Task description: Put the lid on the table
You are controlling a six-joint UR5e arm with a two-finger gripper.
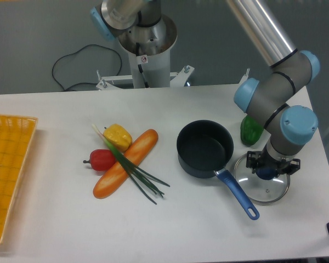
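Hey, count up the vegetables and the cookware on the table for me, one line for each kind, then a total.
Peppers: 3, a red pepper, a yellow pepper, a green pepper
Green onion: 1
Saucepan: 1
Lid: 1
Total: 6

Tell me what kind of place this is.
Probably a robotics lab staged as a kitchen: a robot arm bolted beside a white table, a saucepan and what look like toy vegetables.
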